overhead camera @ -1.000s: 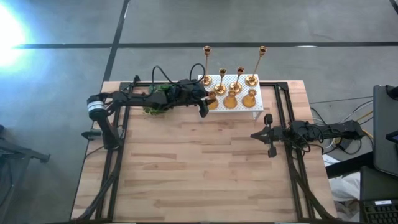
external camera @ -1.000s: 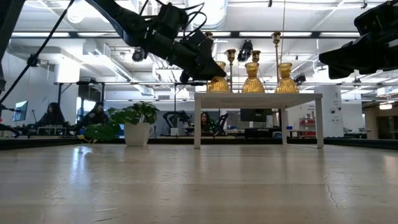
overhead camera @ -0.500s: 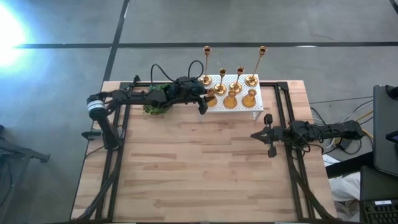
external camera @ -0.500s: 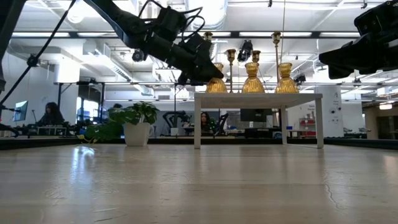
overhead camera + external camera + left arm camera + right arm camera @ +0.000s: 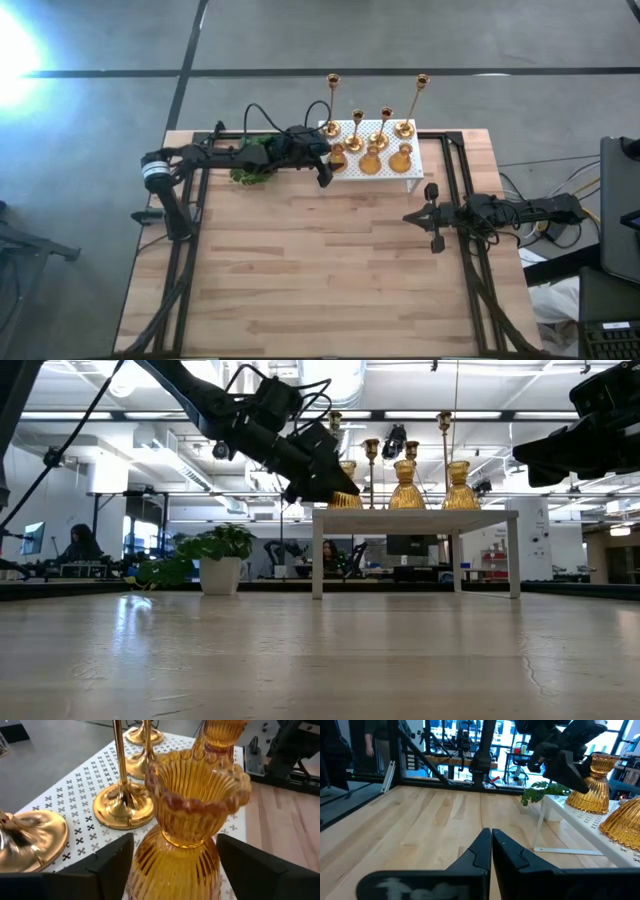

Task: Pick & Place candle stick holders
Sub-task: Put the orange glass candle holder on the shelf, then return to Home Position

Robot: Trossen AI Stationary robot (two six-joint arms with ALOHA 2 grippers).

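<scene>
Several gold candle stick holders stand by their bases on a white perforated box [image 5: 412, 172] at the table's far edge. Thin-stemmed ones [image 5: 420, 100] rise at its back and squat ribbed ones [image 5: 371, 161] stand at its front. My left gripper [image 5: 175, 837] is open at the box's left end. Its fingers stand on either side of the leftmost squat holder [image 5: 195, 795], level with its bulbous body. That holder stands upright on the box. My right gripper [image 5: 432, 215] waits shut above the table's right side.
A green plant in a white pot [image 5: 250, 166] stands just left of the box, under my left arm. Black frame rails [image 5: 190, 250] run along both table sides. Bare wood spreads over the table's middle and near part. People sit in the room behind.
</scene>
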